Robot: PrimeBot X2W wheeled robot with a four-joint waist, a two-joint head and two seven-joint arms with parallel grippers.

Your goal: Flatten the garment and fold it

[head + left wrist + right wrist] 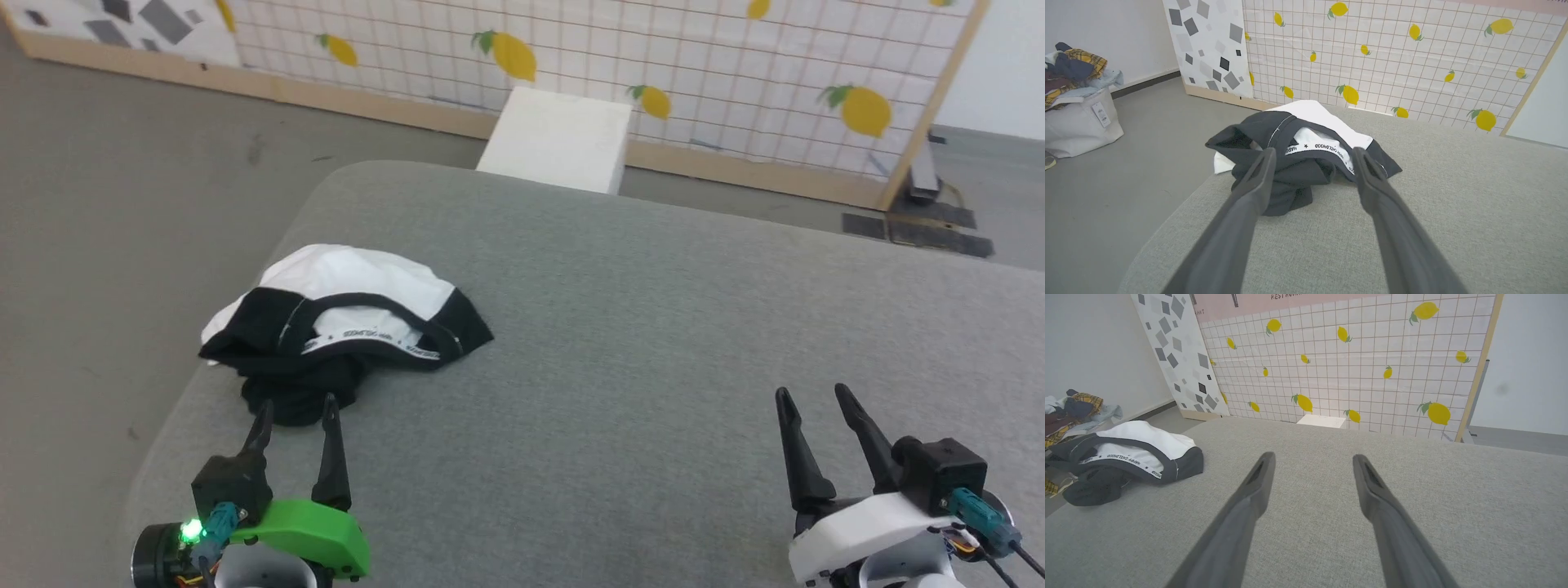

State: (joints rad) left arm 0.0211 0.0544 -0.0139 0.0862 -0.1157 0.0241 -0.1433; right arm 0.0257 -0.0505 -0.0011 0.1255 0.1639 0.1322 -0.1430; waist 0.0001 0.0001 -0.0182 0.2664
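The left gripper (297, 402) stands with its two dark fingers spread wide and nothing between them; the right gripper (811, 390) is spread just as wide and holds nothing either; both hang well above the grey padded surface (653, 327).

The surface's side edge runs just outboard of the left gripper, dropping to the floor (122, 204); ahead of that gripper, beyond the garment (351, 286), the edge curves round a soft corner into the far edge; past the far edge stand a white block (563, 135) and a lemon-printed panel (694, 49). Ahead of the right gripper, and across the whole stretch between the two grippers, the grey cloth lies bare and flat, so the widest room is inboard of the left gripper and forward of the right one.

The garment sits directly ahead of the left gripper's fingertips, well apart from the right gripper, far off to that gripper's inboard side; its nearest black fold lies below and beyond the left fingertips, which are clear of it. It is a crumpled heap, not spread; white body cloth humps up on the far side, black sleeve and shoulder cloth bunches on the near side, and the black collar gapes toward the gripper, showing the white neck tape (1318, 147) printed "HAPPY CHILDHOOD"; a white corner on the outboard side reaches the surface's side edge.
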